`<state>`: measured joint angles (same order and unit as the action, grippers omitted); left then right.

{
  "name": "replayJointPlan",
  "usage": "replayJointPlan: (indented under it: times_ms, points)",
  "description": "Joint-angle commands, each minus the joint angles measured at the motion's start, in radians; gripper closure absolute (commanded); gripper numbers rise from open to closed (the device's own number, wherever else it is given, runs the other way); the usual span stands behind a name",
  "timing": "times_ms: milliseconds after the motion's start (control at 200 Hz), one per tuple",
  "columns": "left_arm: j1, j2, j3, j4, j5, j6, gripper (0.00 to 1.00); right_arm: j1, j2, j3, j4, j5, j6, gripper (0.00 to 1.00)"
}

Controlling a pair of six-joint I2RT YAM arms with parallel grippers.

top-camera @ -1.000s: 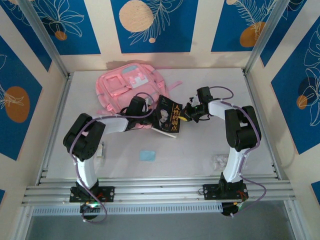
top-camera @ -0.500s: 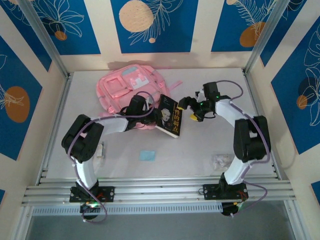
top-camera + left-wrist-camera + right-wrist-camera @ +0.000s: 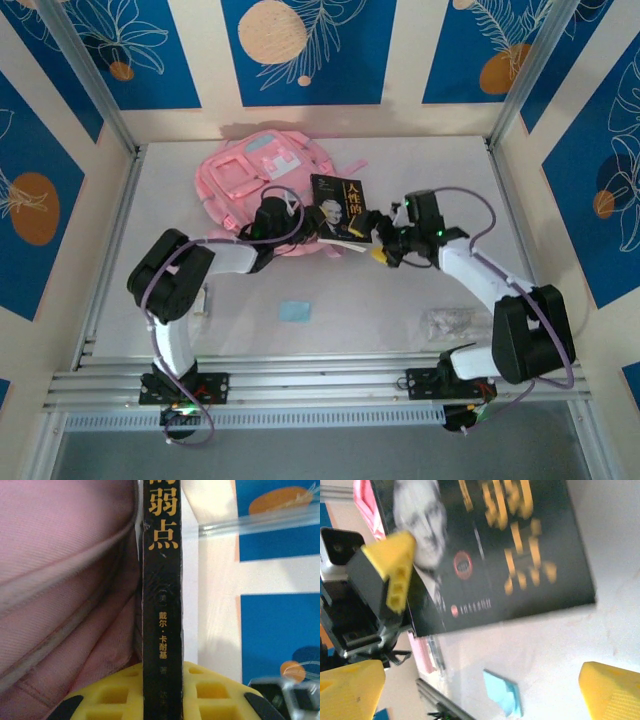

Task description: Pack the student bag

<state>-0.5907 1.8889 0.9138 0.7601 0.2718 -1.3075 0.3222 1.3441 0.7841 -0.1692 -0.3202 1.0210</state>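
Observation:
The student bag point(image 3: 250, 170), soft and pink, lies at the back of the table; in the left wrist view its fabric point(image 3: 60, 580) fills the left side. A black book with yellow characters point(image 3: 338, 203) stands tilted against the bag's right edge. My left gripper point(image 3: 312, 228) is shut on the book's lower spine point(image 3: 162, 630), with yellow fingers point(image 3: 215, 695) on either side of it. My right gripper point(image 3: 378, 243) stands wide open just right of the book, holding nothing. The right wrist view has the book cover point(image 3: 490, 555) above its spread fingertips point(image 3: 612, 690).
A light blue pad point(image 3: 295, 311) lies in front of the book, also in the right wrist view as the blue pad point(image 3: 504, 697). A clear plastic packet point(image 3: 447, 321) sits near the right arm's base. A small white object point(image 3: 203, 300) lies by the left arm.
My right gripper let go of the book, opened wide and rose beside it. The left gripper turned the book more upright and carried it toward the bag.

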Motion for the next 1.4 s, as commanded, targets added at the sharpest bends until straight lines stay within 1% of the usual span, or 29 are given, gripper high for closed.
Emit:
replayJointPlan:
  times_ms: [0, 105, 155, 250, 365, 420, 545, 605, 660, 695, 740, 820, 870, 995, 1035, 1080, 1150, 1195, 1225, 1305, 1396]
  points:
    - [-0.013, 0.023, -0.015, 0.348, -0.09, -0.12, 1.0, 0.085, -0.042, -0.069, 0.238, 0.072, 0.237, 0.01]
    - [-0.021, 0.027, -0.031, 0.377, -0.111, -0.133, 1.0, 0.157, -0.022, -0.11, 0.367, 0.171, 0.32, 0.01]
    - [-0.022, 0.026, -0.042, 0.394, -0.118, -0.137, 1.0, 0.175, 0.0, -0.122, 0.421, 0.194, 0.348, 0.01]
    - [-0.027, 0.018, -0.067, 0.416, -0.138, -0.144, 1.0, 0.189, 0.06, -0.144, 0.529, 0.224, 0.43, 0.01]
    - [-0.03, 0.01, -0.087, 0.423, -0.151, -0.142, 1.0, 0.2, 0.145, -0.168, 0.722, 0.258, 0.519, 0.0]
    - [-0.032, 0.012, -0.088, 0.42, -0.146, -0.145, 1.0, 0.202, 0.175, -0.164, 0.793, 0.287, 0.522, 0.0]
    - [-0.034, 0.022, -0.096, 0.437, -0.14, -0.165, 1.0, 0.183, 0.234, -0.117, 0.84, 0.313, 0.504, 0.0]
    - [-0.036, 0.023, -0.102, 0.444, -0.138, -0.173, 1.0, 0.173, 0.261, -0.106, 0.873, 0.325, 0.511, 0.03]
    - [-0.037, 0.02, -0.108, 0.444, -0.137, -0.173, 1.0, 0.165, 0.29, -0.1, 0.902, 0.336, 0.521, 0.08]
    - [-0.038, 0.016, -0.111, 0.44, -0.135, -0.172, 1.0, 0.159, 0.307, -0.096, 0.924, 0.336, 0.533, 0.13]
    - [-0.038, 0.009, -0.117, 0.43, -0.134, -0.169, 1.0, 0.154, 0.327, -0.097, 0.967, 0.336, 0.54, 0.24]
    - [-0.038, -0.008, -0.128, 0.397, -0.134, -0.151, 1.0, 0.152, 0.342, -0.095, 1.002, 0.341, 0.551, 0.51]
    - [-0.038, -0.014, -0.134, 0.381, -0.134, -0.141, 1.0, 0.152, 0.341, -0.091, 1.0, 0.342, 0.548, 0.63]
    - [-0.037, -0.015, -0.146, 0.366, -0.132, -0.136, 1.0, 0.147, 0.318, -0.09, 0.994, 0.344, 0.532, 0.78]
    - [-0.038, -0.014, -0.147, 0.358, -0.128, -0.13, 0.94, 0.145, 0.306, -0.09, 0.987, 0.344, 0.524, 0.82]
    - [-0.037, -0.014, -0.146, 0.345, -0.121, -0.121, 0.83, 0.139, 0.292, -0.087, 0.969, 0.342, 0.514, 0.87]
    - [-0.038, -0.023, -0.149, 0.323, -0.109, -0.103, 0.61, 0.127, 0.264, -0.084, 0.938, 0.334, 0.489, 0.94]
    - [-0.038, -0.035, -0.152, 0.302, -0.101, -0.083, 0.43, 0.113, 0.246, -0.08, 0.914, 0.323, 0.468, 0.94]
    - [-0.037, -0.046, -0.154, 0.278, -0.094, -0.064, 0.34, 0.103, 0.232, -0.075, 0.894, 0.312, 0.45, 0.94]
    - [-0.032, -0.094, -0.155, 0.187, -0.083, 0.015, 0.22, 0.066, 0.19, -0.059, 0.827, 0.269, 0.381, 0.95]
    - [-0.022, -0.167, -0.133, 0.016, -0.07, 0.173, 0.2, 0.014, 0.144, -0.022, 0.709, 0.196, 0.29, 0.94]
